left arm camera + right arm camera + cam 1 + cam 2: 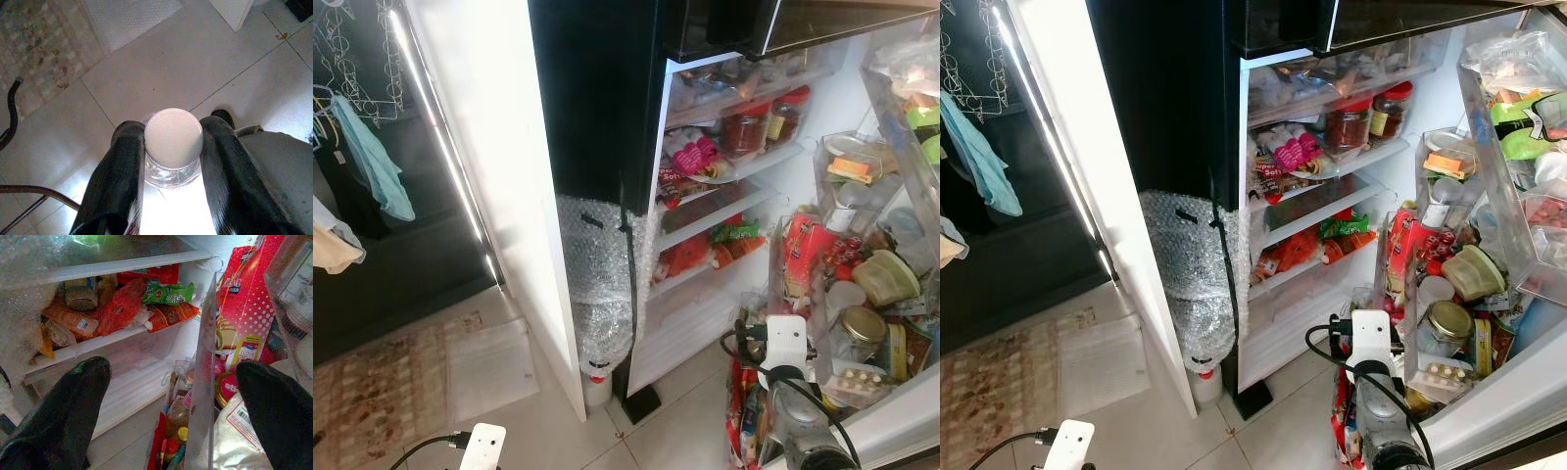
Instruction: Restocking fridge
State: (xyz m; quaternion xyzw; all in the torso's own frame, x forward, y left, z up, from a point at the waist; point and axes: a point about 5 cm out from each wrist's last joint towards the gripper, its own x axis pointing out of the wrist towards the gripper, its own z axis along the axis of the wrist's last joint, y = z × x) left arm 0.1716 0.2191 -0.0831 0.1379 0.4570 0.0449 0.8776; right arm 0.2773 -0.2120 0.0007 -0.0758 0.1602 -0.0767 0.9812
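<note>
One fridge [705,294] door stands open before me, shelves packed w/ jars, packets, wrapped food. The door [1489,294] on my right has crowded bins: a red carton [249,308], tubs, a gold-lidded jar [1449,323]. Bubble wrap is taped to the fridge's black side. My right gripper [186,396] is spread wide, nothing in it, low between shelves & door. My left gripper [171,156] is clamped on a clear bottle [172,142], white cap facing the camera, over the floor.
</note>
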